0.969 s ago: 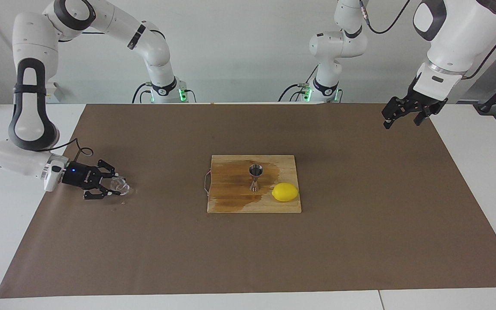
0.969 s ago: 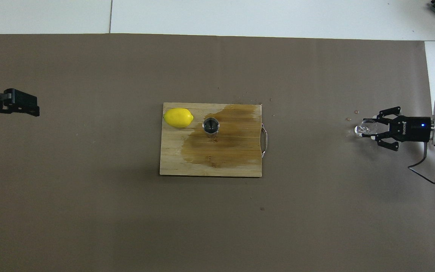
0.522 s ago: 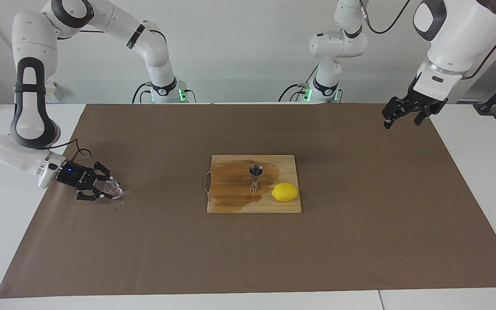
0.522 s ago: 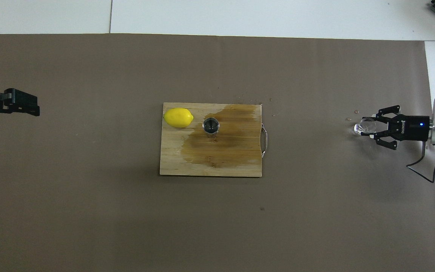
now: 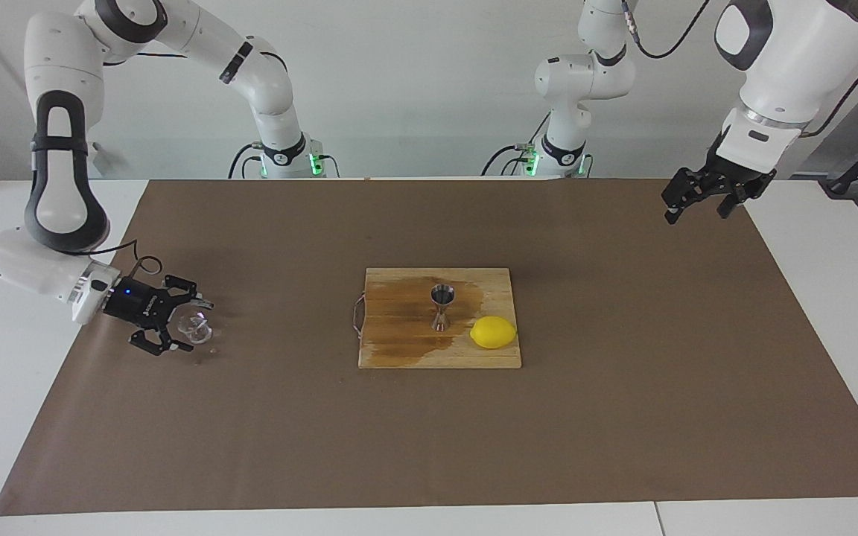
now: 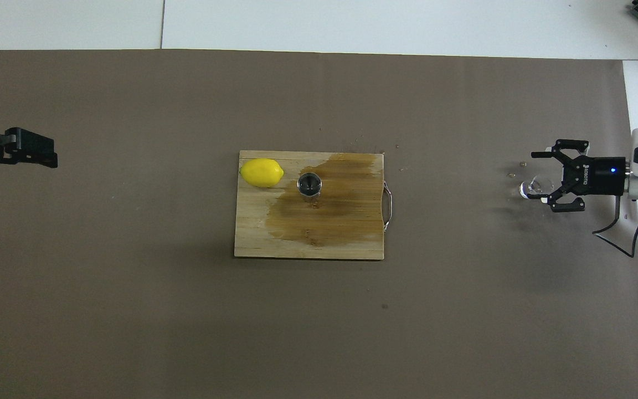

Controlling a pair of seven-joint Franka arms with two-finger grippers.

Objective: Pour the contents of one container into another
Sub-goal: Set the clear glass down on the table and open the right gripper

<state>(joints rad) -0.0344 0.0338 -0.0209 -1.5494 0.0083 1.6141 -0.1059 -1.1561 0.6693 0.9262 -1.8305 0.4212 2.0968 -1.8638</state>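
Observation:
The tiny clear glass cup (image 5: pixel 192 325) rests on the brown mat at the right arm's end of the table; it also shows in the overhead view (image 6: pixel 533 185). My right gripper (image 5: pixel 195 326) is low over the mat, open, with its fingers on either side of the cup and apart from it (image 6: pixel 541 178). The silver hourglass jigger (image 5: pixel 442 305) stands upright on the wooden board (image 5: pixel 399 351) at mid table, seen from above in the overhead view (image 6: pixel 309 184). My left gripper (image 5: pixel 694 205) hangs open and empty in the air over the mat's edge at the left arm's end (image 6: pixel 47 157), waiting.
A yellow lemon (image 5: pixel 493 332) lies on the board beside the jigger, toward the left arm's end. A dark wet stain (image 6: pixel 330 210) covers much of the board (image 6: pixel 308 249). A few small drops (image 6: pixel 523 164) lie on the mat by the cup.
The right gripper has opened and let go of the glass cup, which now sits on the mat between its fingers. The left arm has not moved.

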